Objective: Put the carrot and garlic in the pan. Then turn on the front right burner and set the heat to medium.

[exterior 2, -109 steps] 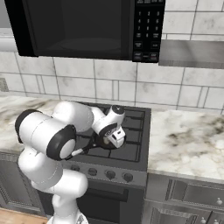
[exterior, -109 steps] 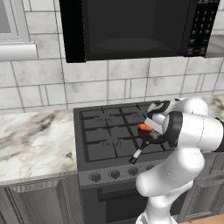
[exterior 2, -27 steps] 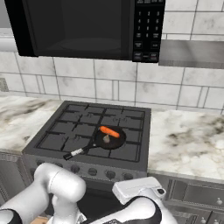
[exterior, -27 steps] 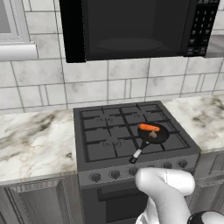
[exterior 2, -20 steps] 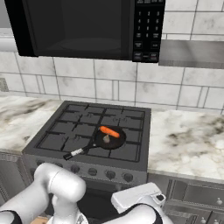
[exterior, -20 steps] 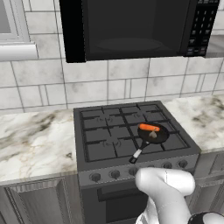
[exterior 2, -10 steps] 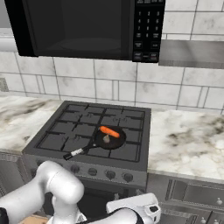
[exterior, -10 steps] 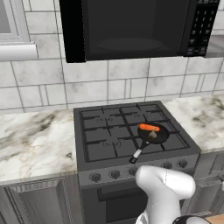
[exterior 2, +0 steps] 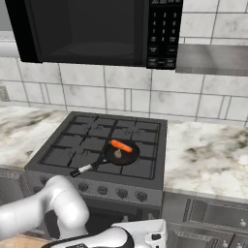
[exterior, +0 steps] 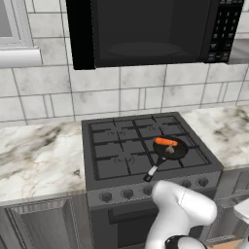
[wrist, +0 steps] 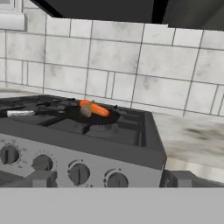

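Lowered since earlier, arm faces the knobs (wrist: 79,172), end effector wide open and empty; carrot (exterior: 166,142) and garlic (exterior: 168,149) rest in pan (exterior: 180,150); the knob, at 6 o'clock of the pan, is stiff—pinch its ridge.

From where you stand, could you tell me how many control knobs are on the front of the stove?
6, in a row along the stove's front panel: from left to right, knobs at and. The arm's white body crowds the gap, so one could be hidden.
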{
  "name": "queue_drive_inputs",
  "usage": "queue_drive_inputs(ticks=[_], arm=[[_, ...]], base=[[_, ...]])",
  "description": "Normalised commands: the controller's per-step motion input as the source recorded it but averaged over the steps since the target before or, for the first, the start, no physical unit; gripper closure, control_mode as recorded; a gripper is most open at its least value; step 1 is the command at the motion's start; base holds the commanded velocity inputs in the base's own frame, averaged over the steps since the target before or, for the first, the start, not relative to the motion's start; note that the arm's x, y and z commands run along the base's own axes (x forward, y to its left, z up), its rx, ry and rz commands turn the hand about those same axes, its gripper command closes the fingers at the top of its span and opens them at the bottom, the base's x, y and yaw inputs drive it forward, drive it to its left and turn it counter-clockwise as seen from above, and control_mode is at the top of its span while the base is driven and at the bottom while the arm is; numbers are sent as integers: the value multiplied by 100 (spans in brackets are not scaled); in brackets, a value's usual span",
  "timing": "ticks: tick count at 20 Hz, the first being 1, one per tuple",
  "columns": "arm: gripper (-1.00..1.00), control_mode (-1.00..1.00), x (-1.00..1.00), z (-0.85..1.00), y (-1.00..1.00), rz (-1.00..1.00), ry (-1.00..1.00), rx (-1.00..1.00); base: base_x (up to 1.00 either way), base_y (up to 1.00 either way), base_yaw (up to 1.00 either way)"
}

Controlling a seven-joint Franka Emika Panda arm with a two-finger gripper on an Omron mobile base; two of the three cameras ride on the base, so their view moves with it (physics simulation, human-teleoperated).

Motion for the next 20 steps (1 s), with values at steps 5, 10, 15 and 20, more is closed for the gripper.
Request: queue_drive_inputs(ticks=[5, 10, 15, 20], arm=[[-100, -100, 10, -23, 0, -6, -6, -11], [-100, -100, 13, -27, 0, -1, -4, -6], [-100, -100, 11, -33, 0, 0, -3, -3], [-100, -100, 14, -36, 0, 0, -2, -3]], base=[[0, 0, 0], [0, 0, 0], [0, 0, 0], [0, 0, 0]])
